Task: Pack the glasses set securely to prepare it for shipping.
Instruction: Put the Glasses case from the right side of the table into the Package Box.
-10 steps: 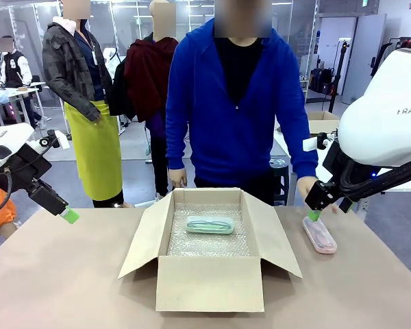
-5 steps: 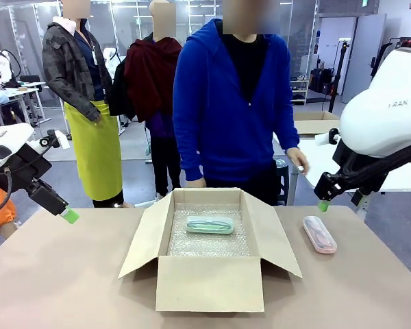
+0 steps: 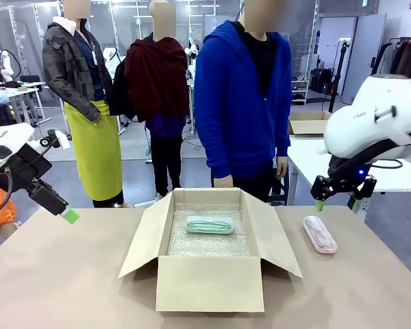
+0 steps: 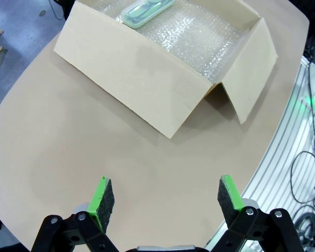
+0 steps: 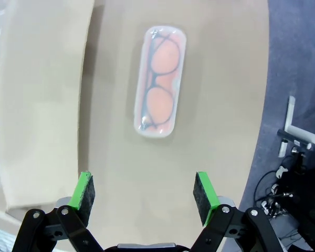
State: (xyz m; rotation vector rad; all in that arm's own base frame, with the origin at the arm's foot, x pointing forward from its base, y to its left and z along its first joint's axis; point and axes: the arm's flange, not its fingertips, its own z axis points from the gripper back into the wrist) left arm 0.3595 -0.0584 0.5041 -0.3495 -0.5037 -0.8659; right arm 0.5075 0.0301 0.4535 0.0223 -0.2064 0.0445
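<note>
The mint green case (image 3: 209, 224), oblong with rounded ends, lies on bubble wrap (image 3: 192, 245) inside the open cardboard box (image 3: 209, 282), toward its 12 o'clock wall. The pale pink case (image 5: 160, 81) is translucent, with dark frames showing through. It lies on the table (image 3: 68, 288) at the box's 3 o'clock.

Since a second ago the person (image 3: 243, 103) has drawn back from it. The right gripper (image 5: 144, 191) hangs above the table, fingers spread and empty. The left gripper (image 4: 168, 195) stays at 9 o'clock, fingers spread.

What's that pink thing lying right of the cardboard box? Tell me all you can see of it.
It is a pale pink glasses case, oblong with rounded ends, of see-through plastic by the look; dark-rimmed glasses show inside. It lies flat and closed on the tan table, apart from the open box. Nothing touches it; the right claw hangs open above.
</note>
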